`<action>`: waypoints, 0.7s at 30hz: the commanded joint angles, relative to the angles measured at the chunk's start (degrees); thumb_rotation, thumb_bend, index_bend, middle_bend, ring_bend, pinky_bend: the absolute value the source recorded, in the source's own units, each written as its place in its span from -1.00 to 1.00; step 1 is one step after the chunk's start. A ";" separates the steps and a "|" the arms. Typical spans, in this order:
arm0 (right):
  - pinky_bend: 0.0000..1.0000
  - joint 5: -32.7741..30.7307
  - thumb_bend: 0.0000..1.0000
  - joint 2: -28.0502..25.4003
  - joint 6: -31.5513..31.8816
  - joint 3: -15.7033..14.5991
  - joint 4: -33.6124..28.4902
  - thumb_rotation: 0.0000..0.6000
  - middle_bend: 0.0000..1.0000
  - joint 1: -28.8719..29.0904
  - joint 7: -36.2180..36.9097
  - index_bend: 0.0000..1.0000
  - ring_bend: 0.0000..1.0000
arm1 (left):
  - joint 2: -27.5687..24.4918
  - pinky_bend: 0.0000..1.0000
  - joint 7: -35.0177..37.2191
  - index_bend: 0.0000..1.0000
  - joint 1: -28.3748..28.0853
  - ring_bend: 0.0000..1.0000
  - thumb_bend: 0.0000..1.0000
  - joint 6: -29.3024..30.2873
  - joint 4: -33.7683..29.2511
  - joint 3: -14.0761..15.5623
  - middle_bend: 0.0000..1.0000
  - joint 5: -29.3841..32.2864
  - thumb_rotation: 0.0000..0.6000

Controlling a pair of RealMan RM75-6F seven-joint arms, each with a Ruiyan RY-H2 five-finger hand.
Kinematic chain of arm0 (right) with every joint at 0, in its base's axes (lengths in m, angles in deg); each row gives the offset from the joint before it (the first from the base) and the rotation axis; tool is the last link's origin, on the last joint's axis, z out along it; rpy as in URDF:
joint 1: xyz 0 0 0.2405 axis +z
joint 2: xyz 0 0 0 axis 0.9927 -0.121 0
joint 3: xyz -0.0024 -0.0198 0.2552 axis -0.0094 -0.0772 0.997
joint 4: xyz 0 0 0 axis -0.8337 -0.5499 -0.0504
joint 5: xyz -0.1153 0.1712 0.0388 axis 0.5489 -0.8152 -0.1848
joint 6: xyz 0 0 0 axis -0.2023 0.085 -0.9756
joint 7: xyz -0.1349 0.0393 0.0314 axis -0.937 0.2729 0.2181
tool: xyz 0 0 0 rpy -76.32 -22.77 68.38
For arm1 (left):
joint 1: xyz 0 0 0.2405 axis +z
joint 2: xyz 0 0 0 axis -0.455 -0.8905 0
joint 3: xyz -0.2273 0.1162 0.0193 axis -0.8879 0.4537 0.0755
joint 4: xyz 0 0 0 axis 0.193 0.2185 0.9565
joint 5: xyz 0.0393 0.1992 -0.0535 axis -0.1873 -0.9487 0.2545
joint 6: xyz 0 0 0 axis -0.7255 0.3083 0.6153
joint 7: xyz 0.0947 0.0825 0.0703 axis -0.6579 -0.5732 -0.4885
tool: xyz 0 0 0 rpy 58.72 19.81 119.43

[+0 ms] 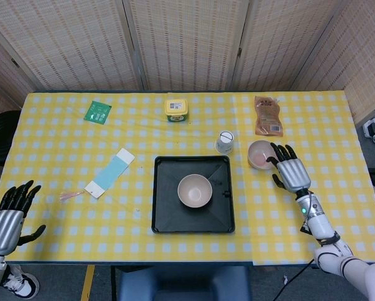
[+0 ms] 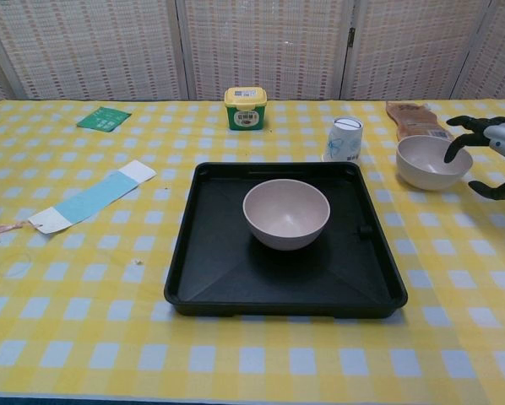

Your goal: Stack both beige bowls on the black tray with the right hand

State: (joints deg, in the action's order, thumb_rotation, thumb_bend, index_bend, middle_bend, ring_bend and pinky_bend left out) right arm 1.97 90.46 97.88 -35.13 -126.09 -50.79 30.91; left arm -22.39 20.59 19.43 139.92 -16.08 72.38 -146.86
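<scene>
One beige bowl stands upright in the middle of the black tray. The second beige bowl sits on the tablecloth to the right of the tray. My right hand is open at that bowl's right side, fingers spread and reaching over its rim, holding nothing. My left hand is open at the table's front left corner, seen only in the head view.
A white cup stands between tray and second bowl. Behind are a yellow tub, a brown pouch and a green packet. A blue-and-white strip lies left of the tray.
</scene>
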 commanded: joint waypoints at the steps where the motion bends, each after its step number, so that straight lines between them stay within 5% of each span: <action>1: -1.00 -0.48 -0.04 2.64 -2.08 0.79 3.77 1.00 -1.00 1.76 1.63 -0.21 -1.00 | -0.04 -1.00 0.16 -1.00 0.00 -1.00 -0.46 -0.01 0.04 -0.03 -1.00 0.08 1.00; 10: -1.00 -0.04 -0.04 7.05 -4.75 0.51 10.46 1.00 -1.00 3.84 3.24 0.03 -1.00 | -0.18 -1.00 0.66 -1.00 0.04 -1.00 -0.45 0.11 0.19 -0.19 -1.00 0.39 1.00; 21: -1.00 0.60 -0.04 7.65 -0.55 1.00 10.84 1.00 -0.94 3.40 4.55 0.38 -1.00 | -0.47 -1.00 1.24 -1.00 0.20 -1.00 -0.45 0.42 0.15 -0.06 -1.00 0.13 1.00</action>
State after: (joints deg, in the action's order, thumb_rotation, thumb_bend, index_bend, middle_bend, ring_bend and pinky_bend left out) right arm 2.52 98.26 96.87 -34.27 -114.99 -47.21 35.59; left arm -22.87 21.84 19.63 140.33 -15.95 72.32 -146.74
